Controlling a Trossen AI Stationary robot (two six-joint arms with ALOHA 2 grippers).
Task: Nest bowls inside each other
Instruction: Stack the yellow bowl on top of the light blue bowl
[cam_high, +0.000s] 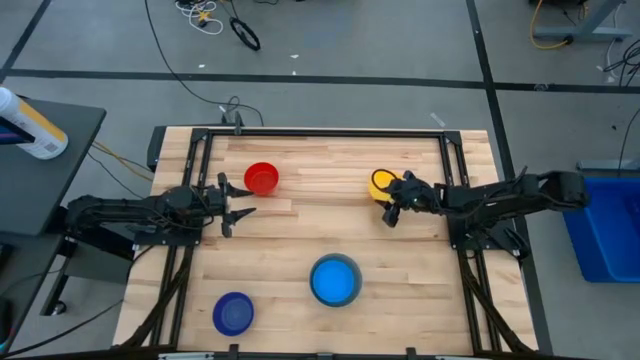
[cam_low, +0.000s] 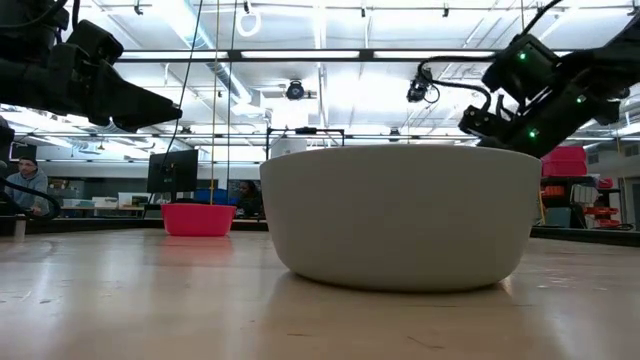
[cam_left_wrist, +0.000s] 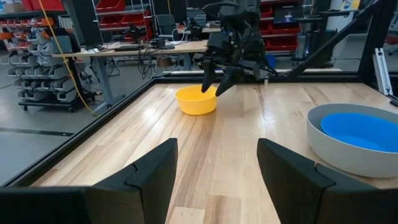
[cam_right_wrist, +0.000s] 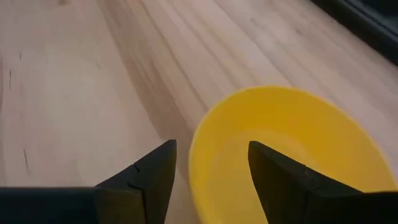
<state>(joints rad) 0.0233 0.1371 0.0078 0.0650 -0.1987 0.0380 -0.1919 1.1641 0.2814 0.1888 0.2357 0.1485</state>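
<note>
no readable writing shows anywhere. the wooden table (cam_high: 300, 215) stands on a grey floor with cables; shelving and desks fill the room behind. bowls sit upright: red bowl (cam_high: 261, 178) at 11 o'clock, yellow bowl (cam_high: 381, 183) at 1, light blue bowl (cam_high: 334, 281) inside the grey bowl (cam_low: 400, 215) at 5, dark blue bowl (cam_high: 233, 313) at 7. right gripper (cam_high: 394, 209), fingers apart, straddles the yellow rim. left gripper (cam_high: 234, 206) hangs spread, holding nothing, beside the red bowl

Colours on the table: pale wood planks (cam_high: 300, 230), striped with darker grain. Red bowl (cam_high: 261, 178) toward the far edge, yellow bowl (cam_high: 383, 183) bright and plain. Light blue bowl (cam_high: 334, 281) sits inside a pale grey bowl (cam_low: 400, 215). Dark blue bowl (cam_high: 233, 313) by the near edge. Both arms are black.
</note>
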